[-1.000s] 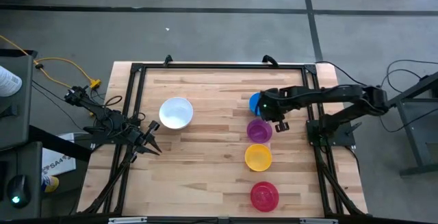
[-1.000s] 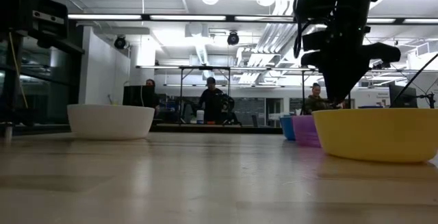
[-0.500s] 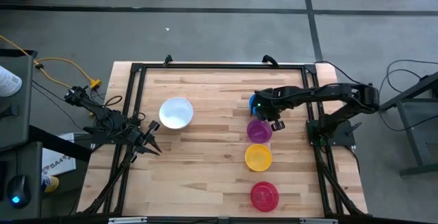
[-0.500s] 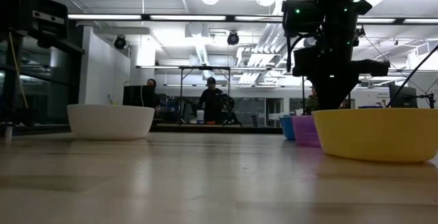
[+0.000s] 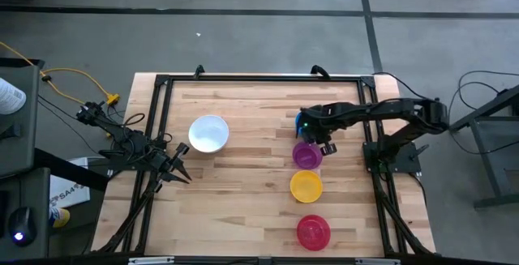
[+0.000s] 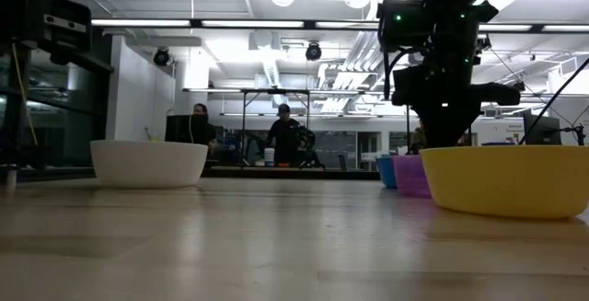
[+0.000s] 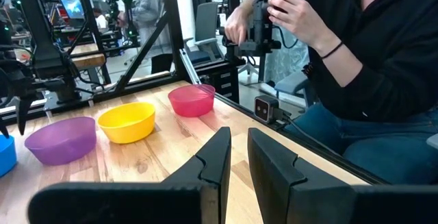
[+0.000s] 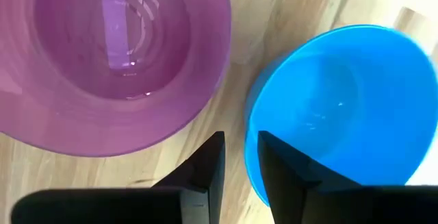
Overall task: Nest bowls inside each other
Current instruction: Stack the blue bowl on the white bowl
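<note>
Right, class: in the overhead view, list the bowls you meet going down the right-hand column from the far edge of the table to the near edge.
blue bowl → purple bowl → yellow bowl → red-pink bowl

The surface (image 5: 243,176) is showing pale wood planks with a smooth, faintly sheened finish. The purple bowl (image 8: 116,59) and blue bowl (image 8: 342,107) are looking like glossy plastic — the purple one translucent, catching light streaks. The yellow bowl (image 7: 126,121) and red-pink bowl (image 7: 191,99) are gleaming likewise; the white bowl (image 6: 149,161) is appearing smooth. The right gripper's fingers (image 8: 205,176) are looking matt black — hard plastic, seemingly.
</note>
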{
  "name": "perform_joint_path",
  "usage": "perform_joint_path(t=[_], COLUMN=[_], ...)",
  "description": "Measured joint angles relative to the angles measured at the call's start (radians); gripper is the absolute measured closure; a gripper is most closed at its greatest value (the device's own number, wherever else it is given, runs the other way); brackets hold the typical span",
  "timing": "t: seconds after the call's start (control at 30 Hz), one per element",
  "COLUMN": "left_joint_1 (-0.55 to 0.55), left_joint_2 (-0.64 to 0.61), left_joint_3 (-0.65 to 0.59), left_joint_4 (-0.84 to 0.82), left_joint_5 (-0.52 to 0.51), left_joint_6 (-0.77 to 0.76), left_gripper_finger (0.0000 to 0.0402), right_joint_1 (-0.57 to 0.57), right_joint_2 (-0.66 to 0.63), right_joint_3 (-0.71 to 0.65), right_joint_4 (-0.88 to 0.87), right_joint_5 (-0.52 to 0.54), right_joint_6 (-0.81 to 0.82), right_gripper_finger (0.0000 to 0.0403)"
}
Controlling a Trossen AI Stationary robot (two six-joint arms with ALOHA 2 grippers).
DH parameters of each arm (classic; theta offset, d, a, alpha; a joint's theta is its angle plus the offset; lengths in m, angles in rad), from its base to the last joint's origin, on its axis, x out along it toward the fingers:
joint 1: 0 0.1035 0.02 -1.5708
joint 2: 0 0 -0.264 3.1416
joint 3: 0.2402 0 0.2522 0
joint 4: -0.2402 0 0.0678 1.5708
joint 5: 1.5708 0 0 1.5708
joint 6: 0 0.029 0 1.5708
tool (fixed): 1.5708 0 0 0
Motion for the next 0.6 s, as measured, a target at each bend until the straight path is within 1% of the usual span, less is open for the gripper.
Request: perform_joint_path(t=[0.2,0.6], left_joint_1=[0.000,0.000], left_joint_2=[0.000,0.000], left_joint_3=[0.000,0.000], left_joint_4=[0.000,0.000], left_joint_5=[0.000,0.000], left_joint_6=[0.000,0.000], left_gripper_finger=[0.0352,0.0352], right_joint_1=[-0.005,-0.005], right_joint_2=[0.030,0.031], right_joint_3=[0.000,0.000], right_joint_4=[0.025,0.043], right_joint_5=[0.001,0.001], right_joint_6=[0.005,0.010], right_gripper_finger=[0.0322,0.0322])
